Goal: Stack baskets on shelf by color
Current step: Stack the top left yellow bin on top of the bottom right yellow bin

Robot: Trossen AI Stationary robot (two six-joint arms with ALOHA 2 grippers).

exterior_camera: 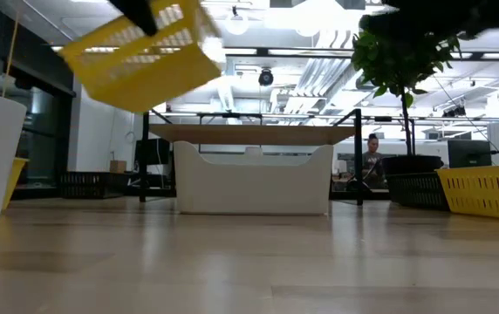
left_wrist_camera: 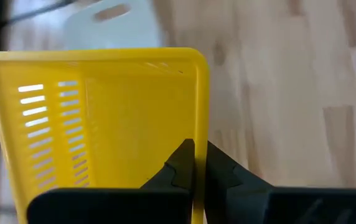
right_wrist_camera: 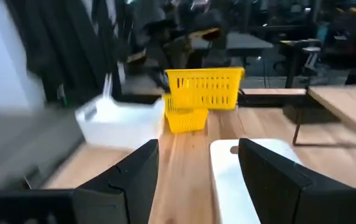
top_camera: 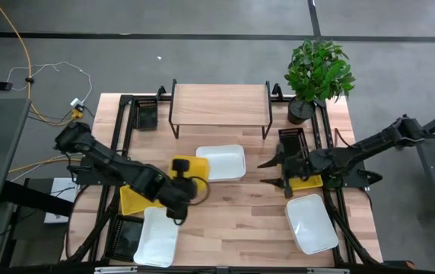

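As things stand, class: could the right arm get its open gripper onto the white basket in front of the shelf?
Probably yes. The right gripper hangs open just beside the white basket, with bare table between them. The left gripper, shut on a raised yellow basket, crowds only the far side.

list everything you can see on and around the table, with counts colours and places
white baskets: three, white; one mid-table before the shelf, one front left, one front right
yellow baskets: three seen, yellow; one lifted off the table by the left gripper, one on the table's left, one on its right under the right arm
black baskets: three seen, black; back left, back right, front left
shelf: one, light wood top, black legs; back centre, nothing on it
plant: one, green, dark pot; back right corner
cables: yellow and white; floor, left
left gripper: jaws shut on yellow basket's rim
right gripper: jaws open, holding nothing, over table's right side
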